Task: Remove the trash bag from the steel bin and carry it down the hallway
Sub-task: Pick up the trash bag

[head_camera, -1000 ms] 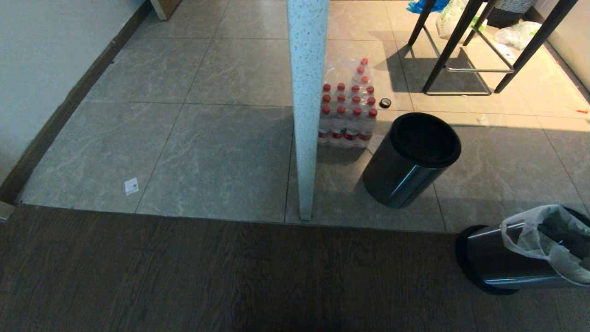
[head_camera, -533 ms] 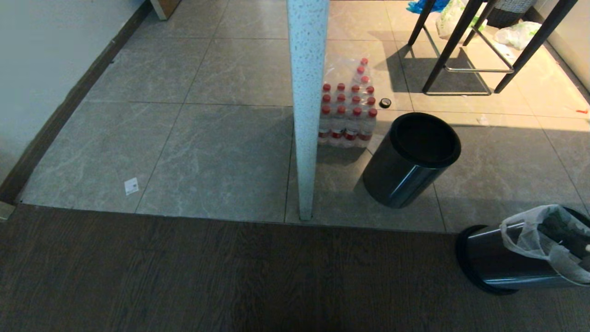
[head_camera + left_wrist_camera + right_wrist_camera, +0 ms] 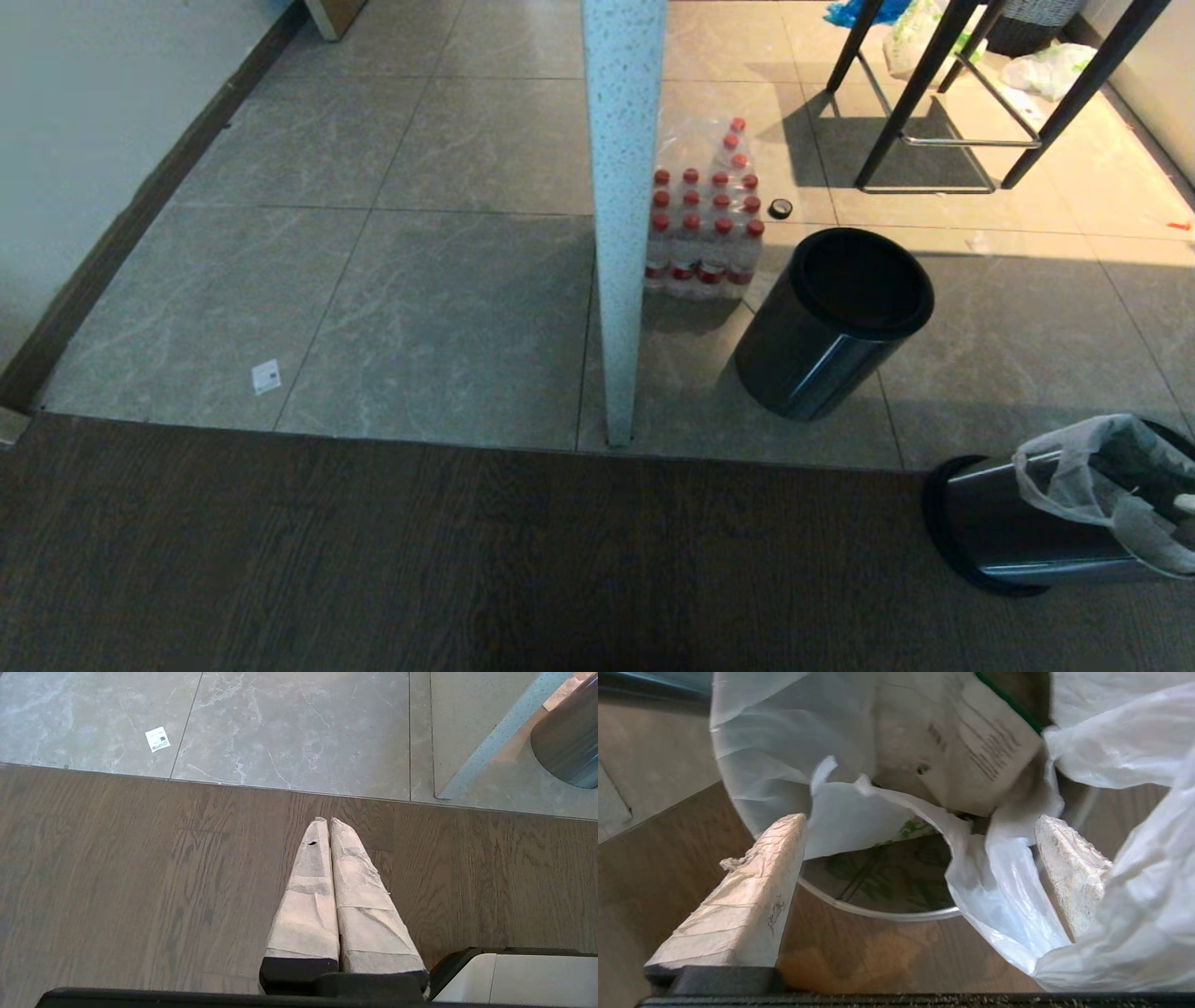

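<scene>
Steel bin [image 3: 1008, 537] sits on the dark wood floor at the lower right edge of the head view, near the seam with the tiled floor. Trash bag [image 3: 1088, 471] lines it, rim draped over the bin's mouth.

Right gripper [image 3: 920, 826] is at the bin mouth, fingers [image 3: 752, 891] spread wide and holding nothing; a loose fold of the bag lies between them.

Left gripper [image 3: 325, 823] is parked over the wood floor, fingers pressed together, empty.

Handling, as a judgement: bag looks thin, crinkly, very light, soft, slippery, likely to tear if snagged on the rim. Best hold is probably the bunched fold or a loop handle at the rim, not the flat wall. Pinch several layers so the film doesn't slip out.

A second bin [image 3: 831, 322], black-rimmed and unlined, stands on the tiles beside a pack of bottles [image 3: 705, 229].
</scene>
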`<state>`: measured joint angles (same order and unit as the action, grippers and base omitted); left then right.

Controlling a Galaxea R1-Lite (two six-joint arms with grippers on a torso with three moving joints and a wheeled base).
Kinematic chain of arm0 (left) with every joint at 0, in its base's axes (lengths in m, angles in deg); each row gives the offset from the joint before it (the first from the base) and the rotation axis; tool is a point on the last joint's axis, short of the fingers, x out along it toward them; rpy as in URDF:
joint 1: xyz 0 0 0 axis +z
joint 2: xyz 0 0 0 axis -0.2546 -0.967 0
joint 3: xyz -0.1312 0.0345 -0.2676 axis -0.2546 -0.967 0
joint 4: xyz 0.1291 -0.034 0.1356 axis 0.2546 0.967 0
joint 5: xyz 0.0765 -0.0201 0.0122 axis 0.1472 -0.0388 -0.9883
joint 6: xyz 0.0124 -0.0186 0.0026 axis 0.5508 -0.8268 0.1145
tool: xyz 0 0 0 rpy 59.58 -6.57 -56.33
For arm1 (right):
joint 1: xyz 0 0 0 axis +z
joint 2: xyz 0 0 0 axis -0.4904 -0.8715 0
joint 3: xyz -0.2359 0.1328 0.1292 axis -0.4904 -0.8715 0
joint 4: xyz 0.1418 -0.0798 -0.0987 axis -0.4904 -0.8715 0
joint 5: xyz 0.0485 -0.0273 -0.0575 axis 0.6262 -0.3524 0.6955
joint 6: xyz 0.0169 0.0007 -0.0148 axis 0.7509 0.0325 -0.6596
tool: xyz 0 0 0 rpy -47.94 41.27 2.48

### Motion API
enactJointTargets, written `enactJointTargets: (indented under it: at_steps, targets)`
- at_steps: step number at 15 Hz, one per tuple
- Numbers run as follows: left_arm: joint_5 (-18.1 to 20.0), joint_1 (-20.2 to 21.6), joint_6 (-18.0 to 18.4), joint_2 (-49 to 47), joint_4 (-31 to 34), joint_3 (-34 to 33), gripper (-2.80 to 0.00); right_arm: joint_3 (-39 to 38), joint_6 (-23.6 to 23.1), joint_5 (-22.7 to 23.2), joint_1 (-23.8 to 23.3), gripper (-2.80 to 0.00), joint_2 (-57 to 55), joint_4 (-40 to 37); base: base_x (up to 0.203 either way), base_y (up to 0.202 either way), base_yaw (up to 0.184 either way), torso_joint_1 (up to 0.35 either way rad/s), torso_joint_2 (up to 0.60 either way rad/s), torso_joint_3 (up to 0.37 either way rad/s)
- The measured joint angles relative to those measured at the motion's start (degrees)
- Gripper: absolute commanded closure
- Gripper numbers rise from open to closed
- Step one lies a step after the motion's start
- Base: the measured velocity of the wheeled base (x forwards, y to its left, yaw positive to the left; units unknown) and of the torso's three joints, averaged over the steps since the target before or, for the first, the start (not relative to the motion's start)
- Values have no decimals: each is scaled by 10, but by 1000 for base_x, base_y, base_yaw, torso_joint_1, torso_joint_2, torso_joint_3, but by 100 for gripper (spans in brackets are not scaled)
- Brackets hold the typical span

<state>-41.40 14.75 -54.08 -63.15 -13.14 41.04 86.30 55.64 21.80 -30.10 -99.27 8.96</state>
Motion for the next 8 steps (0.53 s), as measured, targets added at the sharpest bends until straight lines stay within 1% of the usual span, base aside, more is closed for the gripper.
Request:
enactJointTargets:
  at_steps: [5, 8]
  targets:
    - [0, 0, 0, 0, 0, 0, 0, 0, -5, -3, 3, 0, 3, 2, 0, 0, 0, 0, 0, 0]
    - [0, 0, 0, 0, 0, 0, 0, -8, -6, -3, 3, 0, 9, 27, 0, 0, 0, 0, 0, 0]
